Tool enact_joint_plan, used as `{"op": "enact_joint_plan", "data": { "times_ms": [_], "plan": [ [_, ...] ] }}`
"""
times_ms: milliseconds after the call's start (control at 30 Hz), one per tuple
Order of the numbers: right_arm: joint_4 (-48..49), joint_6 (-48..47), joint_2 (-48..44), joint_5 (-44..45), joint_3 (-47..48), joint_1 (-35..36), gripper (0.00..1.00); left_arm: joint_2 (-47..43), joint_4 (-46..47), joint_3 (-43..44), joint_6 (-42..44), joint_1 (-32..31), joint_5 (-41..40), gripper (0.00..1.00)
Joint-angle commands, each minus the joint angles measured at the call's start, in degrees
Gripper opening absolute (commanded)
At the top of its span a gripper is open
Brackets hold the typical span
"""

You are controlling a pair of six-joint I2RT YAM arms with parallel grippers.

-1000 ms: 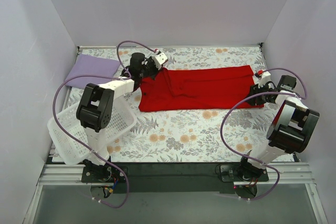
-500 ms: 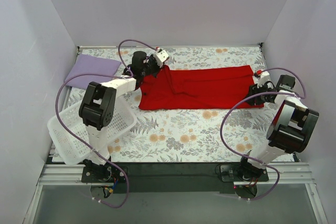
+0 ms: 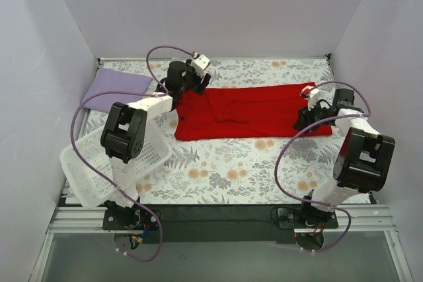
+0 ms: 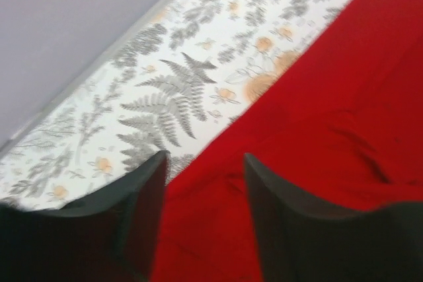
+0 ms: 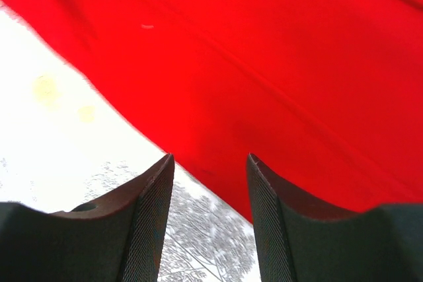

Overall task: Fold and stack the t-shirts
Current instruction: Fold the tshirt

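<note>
Okay, status: red t-shirt [image 3: 254, 111] lies as a long strip across the far-middle of the floral tablecloth [image 3: 225, 170], with some bunched folds toward its left end. The lavender t-shirt [image 3: 115, 87] sits folded in the far-left corner, well apart from it. White perforated basket [image 3: 86, 170] is at near left, tilted by the left arm's base. Left gripper [image 4: 205, 183] hovers over the red shirt's left end by its far edge, jaws parted and nothing between them. Right gripper [image 5: 208, 183] is over the near edge at the right end, jaws likewise parted and empty, with only cloth below. Handling guess: light, limp fabric with no stiffness, so it will drape and sag between the grip points. It will probably drag and wrinkle on the tablecloth, and layers may slip apart. Best to pinch at the end corners or hem through all layers, both ends together, and keep it taut while folding. No brand, label or print readable on either shirt.
</note>
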Motion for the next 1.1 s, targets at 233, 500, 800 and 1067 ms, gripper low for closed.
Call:
{"op": "enact_joint_plan", "data": {
  "times_ms": [233,500,800,1067],
  "plan": [
    [-11.0,-13.0,-1.0,-0.4,10.9,25.4,0.56,-23.2,-19.8,2.3,-28.1,2.4,-12.1,0.77],
    [-0.3,4.4,11.0,19.7,25.2,47.0,0.57,-55.8,-30.8,-22.8,-30.6,4.7,-9.4,0.78],
    [-0.2,8.7,23.5,29.6,35.1,53.3,0.56,-79.8,-32.4,-41.7,-30.5,4.8,-10.5,0.78],
    [-0.1,9.2,27.1,32.5,36.6,55.4,0.56,-83.3,-30.7,-46.1,-31.0,4.8,-10.6,0.78]
  ]
}}
